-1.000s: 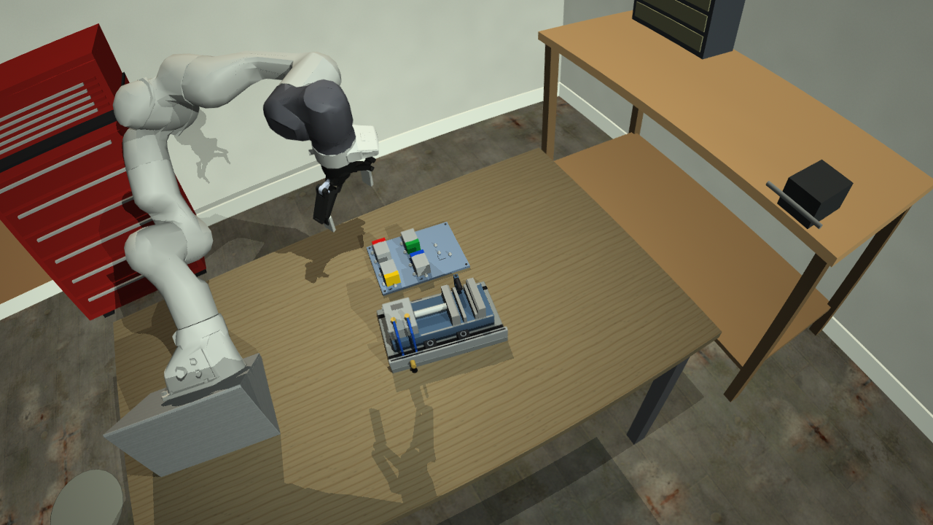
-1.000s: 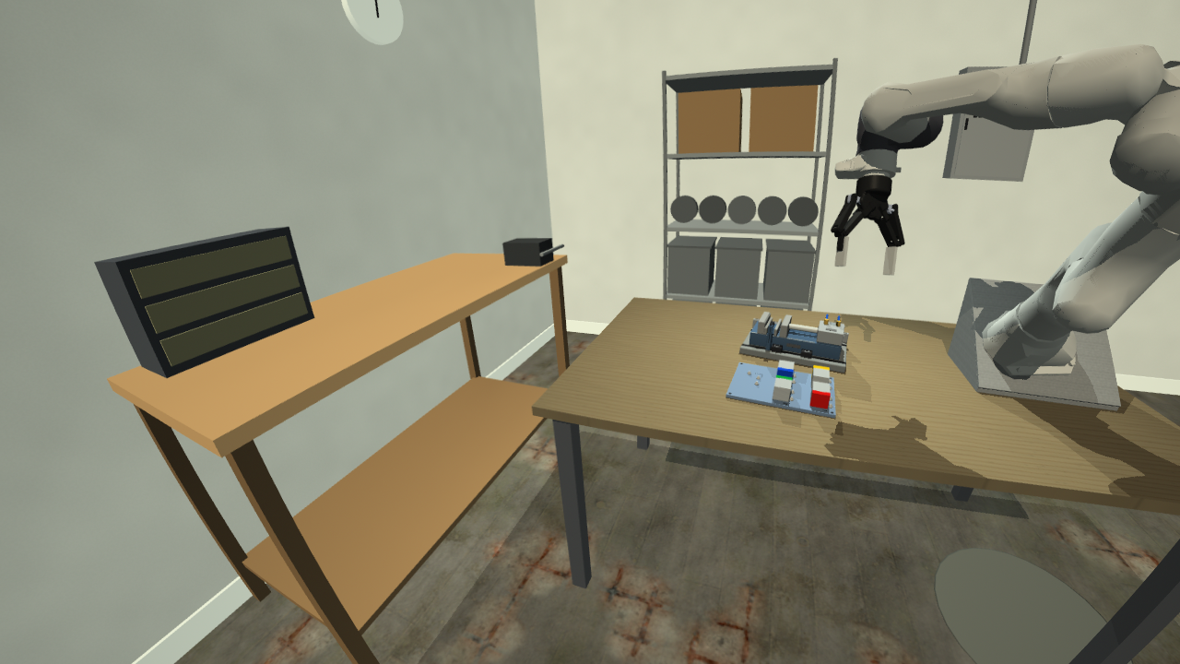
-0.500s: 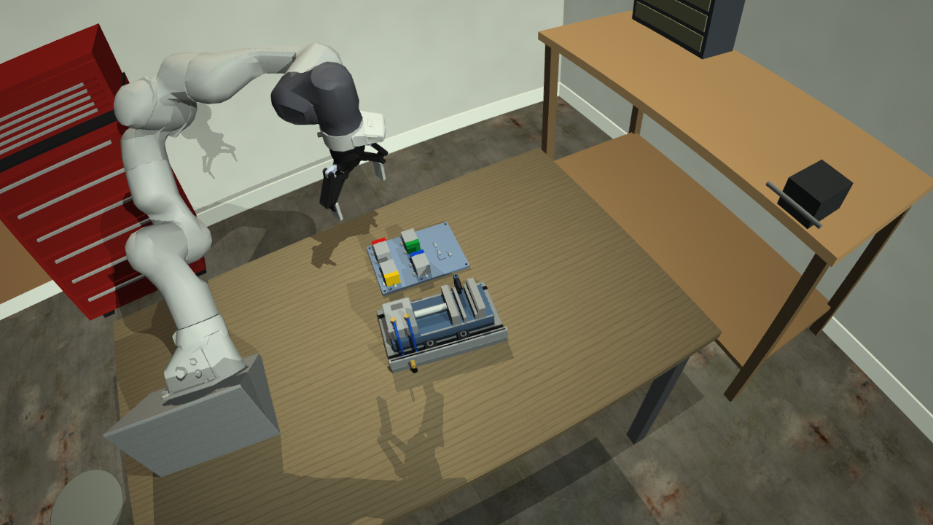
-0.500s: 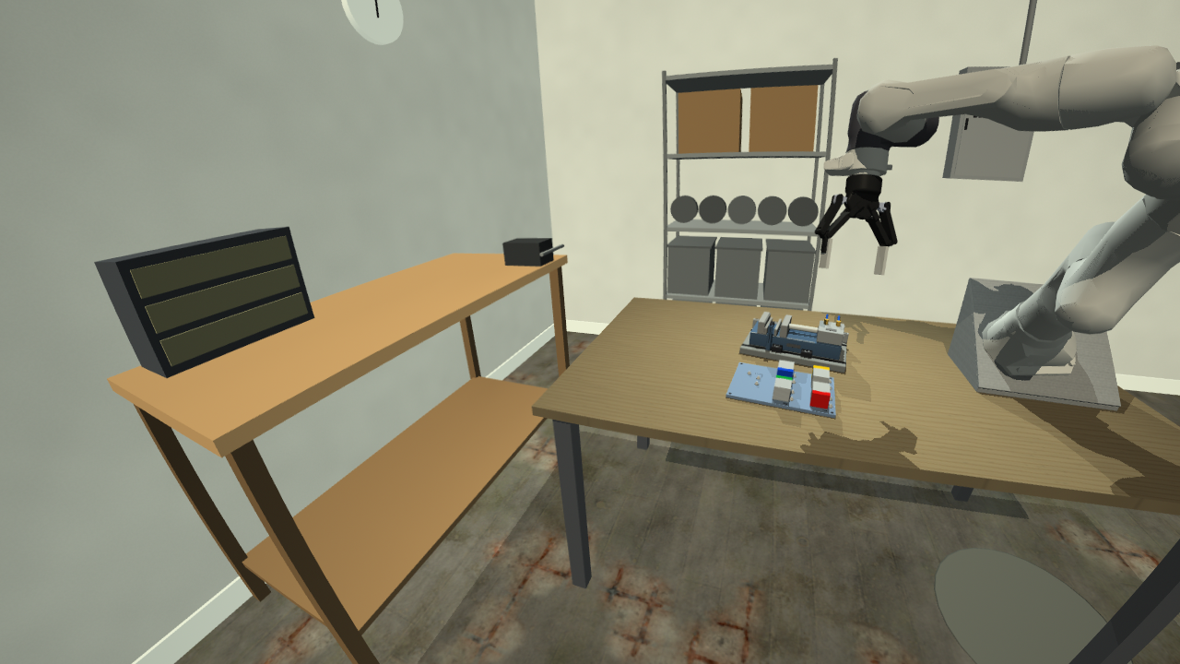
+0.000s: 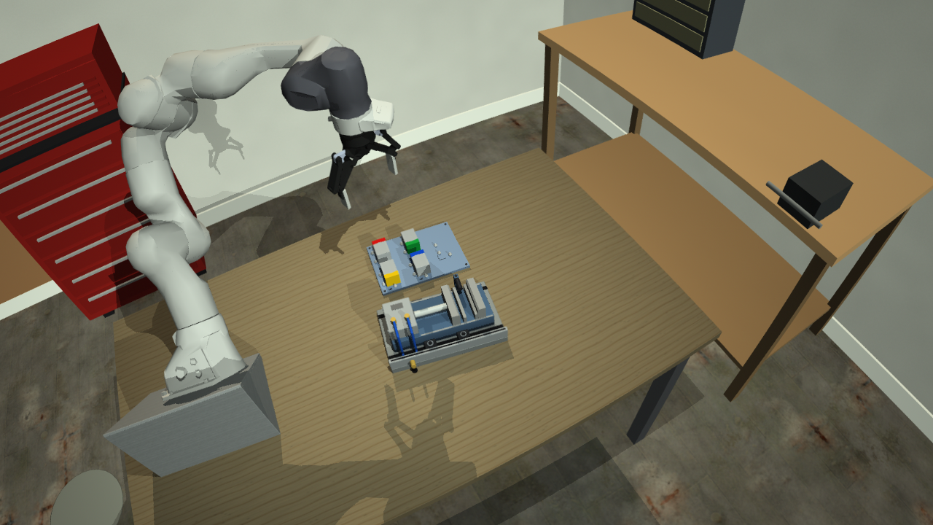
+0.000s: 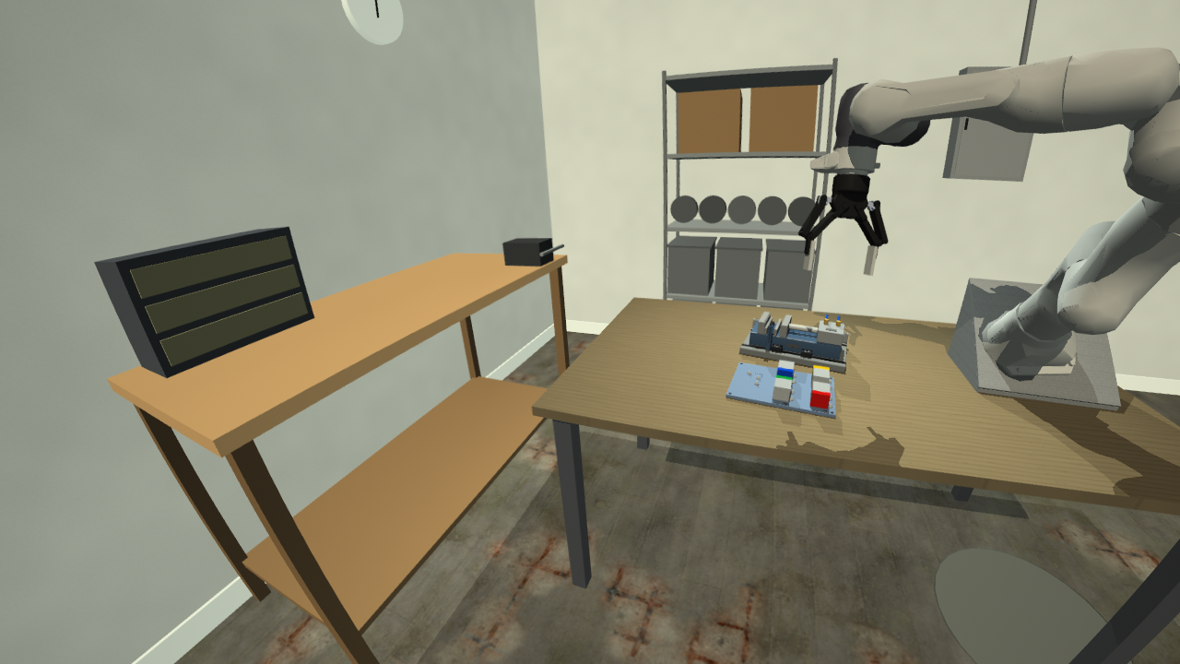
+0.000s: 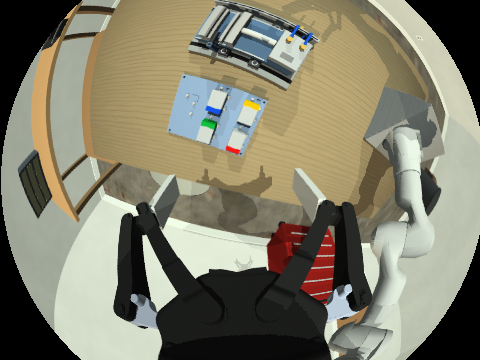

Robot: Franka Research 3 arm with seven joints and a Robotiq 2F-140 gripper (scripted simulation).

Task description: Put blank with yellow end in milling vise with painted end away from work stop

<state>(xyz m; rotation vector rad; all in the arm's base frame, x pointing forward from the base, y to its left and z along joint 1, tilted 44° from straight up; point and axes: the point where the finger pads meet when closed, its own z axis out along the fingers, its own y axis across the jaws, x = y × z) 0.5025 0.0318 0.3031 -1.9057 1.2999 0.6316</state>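
The yellow-ended blank (image 5: 388,266) (image 7: 248,114) lies on the blue infeed plate (image 5: 458,248) (image 7: 179,116), at its vise-side corner nearest the robot base, its yellow end toward the vise. The milling vise (image 5: 427,324) (image 7: 255,46) stands beside the plate. Its fixed jaw (image 5: 475,297) (image 7: 214,23) is at the end away from the robot base; no blank is between the jaws. The work stop (image 5: 458,283) shows as a dark rod at the plate-side end. My gripper (image 5: 369,182) (image 6: 839,260) (image 7: 235,181) is wide open and empty, high above the table edge beyond the plate.
The red-ended blank (image 5: 380,249) (image 7: 237,141), green-ended blank (image 5: 410,238) (image 7: 205,133) and blue-ended blank (image 5: 420,263) (image 7: 217,100) sit on the plate near the yellow-ended one. The hose-bearing block (image 5: 397,309) (image 7: 291,53) is at the vise's robot-side end, with blue hoses rising.
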